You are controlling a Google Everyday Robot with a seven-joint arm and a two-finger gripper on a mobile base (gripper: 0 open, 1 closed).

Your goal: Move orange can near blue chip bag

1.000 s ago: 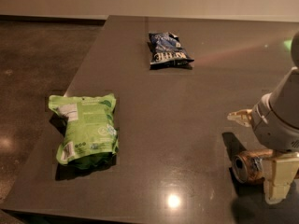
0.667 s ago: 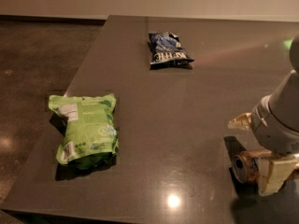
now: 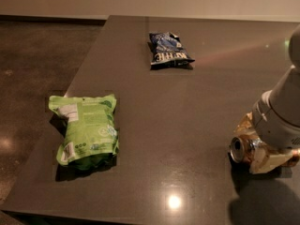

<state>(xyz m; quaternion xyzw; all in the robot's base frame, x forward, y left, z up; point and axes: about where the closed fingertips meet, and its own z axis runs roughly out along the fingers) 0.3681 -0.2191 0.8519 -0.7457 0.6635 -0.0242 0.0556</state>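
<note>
The orange can [image 3: 239, 149] lies on its side near the table's right front, its silver end facing left. My gripper [image 3: 252, 145] is at the can, with one pale finger [image 3: 245, 124] behind it and the other finger [image 3: 266, 163] in front of it. Both fingers are still closing on the can. The blue chip bag [image 3: 168, 50] lies flat at the far middle of the table, well away from the can and gripper. My arm's grey-white wrist hides the rear part of the can.
A larger bright green bag [image 3: 87, 128] lies at the table's left front. The dark table [image 3: 154, 121] has its left edge running diagonally beside the brown floor, and its front edge lies just below the green bag. A light glare spot sits near the front.
The two fingers have drawn together around the can, the front one moving up and left. The can has moved back a little, and both bags have stayed in place.
</note>
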